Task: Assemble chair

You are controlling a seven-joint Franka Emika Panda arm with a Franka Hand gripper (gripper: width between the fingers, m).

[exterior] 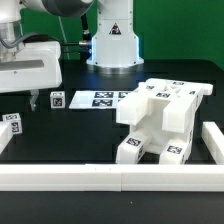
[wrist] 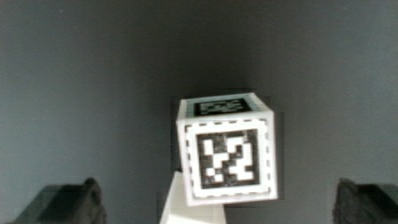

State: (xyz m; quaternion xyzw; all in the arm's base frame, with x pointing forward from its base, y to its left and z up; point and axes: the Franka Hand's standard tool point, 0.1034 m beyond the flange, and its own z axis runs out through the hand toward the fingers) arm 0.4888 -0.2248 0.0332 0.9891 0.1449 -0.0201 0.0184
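Note:
The partly built chair, a blocky white body with black-and-white tags, stands on the dark table at the exterior view's right. My gripper hangs open at the exterior view's left, just above the table. One small tagged white part stands close beside its finger, and another lies at the left edge. In the wrist view a tagged white part stands upright between my gripper's dark fingertips, clear of both. I cannot tell which of the two small parts this is.
The marker board lies flat behind the chair, in front of the robot's base. A long plain white rail runs along the table's front, and another stretch along the exterior view's right.

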